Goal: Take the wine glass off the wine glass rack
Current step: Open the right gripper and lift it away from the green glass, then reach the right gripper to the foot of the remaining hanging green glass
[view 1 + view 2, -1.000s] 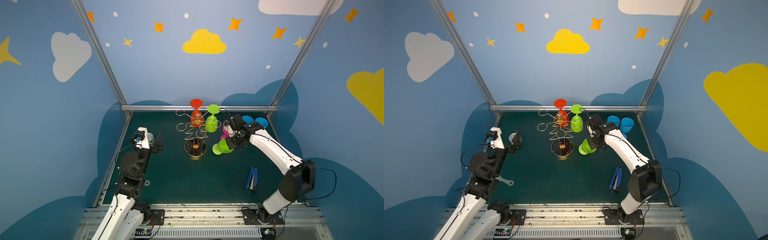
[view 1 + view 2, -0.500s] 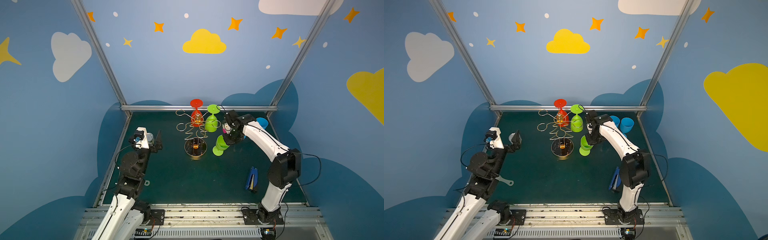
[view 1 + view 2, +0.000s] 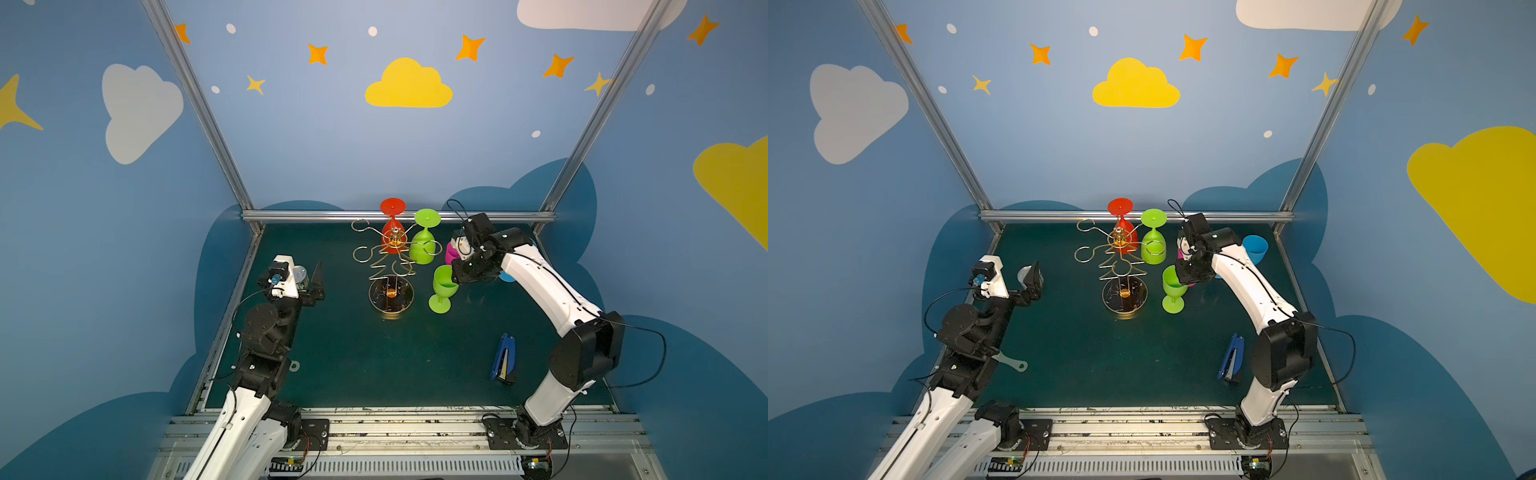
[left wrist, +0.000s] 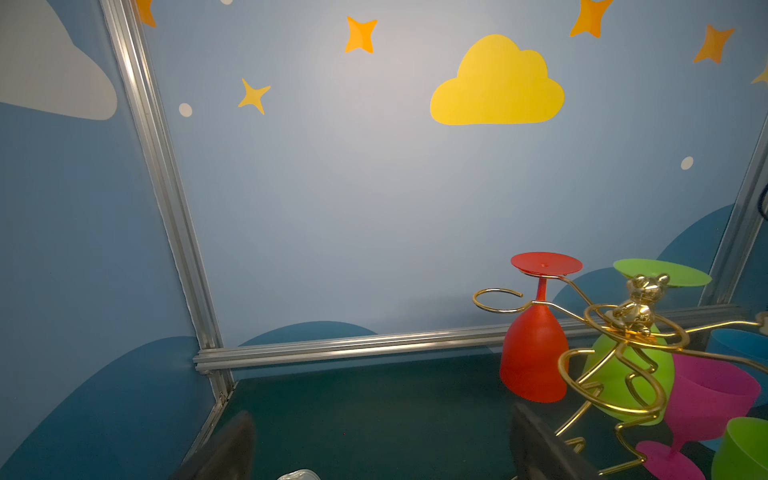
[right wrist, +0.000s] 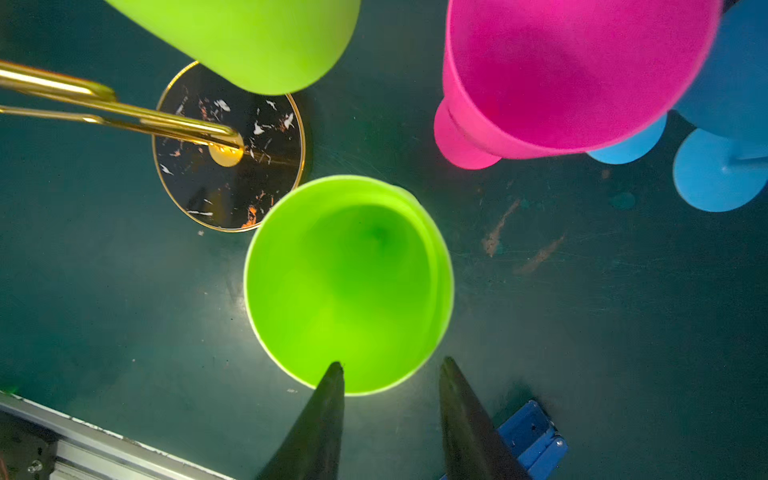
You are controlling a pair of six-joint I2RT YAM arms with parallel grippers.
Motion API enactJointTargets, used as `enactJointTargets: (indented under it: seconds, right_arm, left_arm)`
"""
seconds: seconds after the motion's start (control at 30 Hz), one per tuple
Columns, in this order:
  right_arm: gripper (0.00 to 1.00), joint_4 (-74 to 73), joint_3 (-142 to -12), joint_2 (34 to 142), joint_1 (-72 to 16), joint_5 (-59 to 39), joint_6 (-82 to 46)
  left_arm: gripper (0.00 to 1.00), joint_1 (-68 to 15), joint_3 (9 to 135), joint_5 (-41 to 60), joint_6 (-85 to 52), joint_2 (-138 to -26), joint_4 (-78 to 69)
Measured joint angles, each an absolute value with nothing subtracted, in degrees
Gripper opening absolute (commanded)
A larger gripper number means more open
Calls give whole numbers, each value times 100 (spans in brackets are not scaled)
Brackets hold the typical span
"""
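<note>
My two arms match, white shells with black joint housings: the left arm (image 3: 245, 419) at lower left in frame, the right arm (image 3: 536, 278) at right. A thin black cable (image 3: 664, 353) loops off the right elbow; silver screws dot its black base plate (image 3: 498, 428).

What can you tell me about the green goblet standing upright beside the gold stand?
The bright green plastic-looking goblet has a round bowl, short stem and flat round foot. It is empty and stands upright on the dark green mat, beside the round base of the gold wire rack. The right tool hovers above, fingers straddling its rim.
</note>
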State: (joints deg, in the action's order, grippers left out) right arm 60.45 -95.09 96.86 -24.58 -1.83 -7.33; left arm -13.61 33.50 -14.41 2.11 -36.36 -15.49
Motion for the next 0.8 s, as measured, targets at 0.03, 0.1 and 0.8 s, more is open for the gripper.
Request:
enactJointTargets:
  seconds: [0.03,0.1,0.8]
  right_arm:
    - [38,5988,-9454,9592,-2432,-209,-751]
    - [38,5859,-9306,9411,-2381,-285,-777]
    - [57,1061,-6372,7098,-1782,-1942,-2357]
  left_arm:
    - [94,-1361,3350,-1446,211,-3636,-1549]
    - [94,-1361,3350,-1463,211,-3638,-1549]
    - [94,-1354,3345,-1498,174,-3601,-1551]
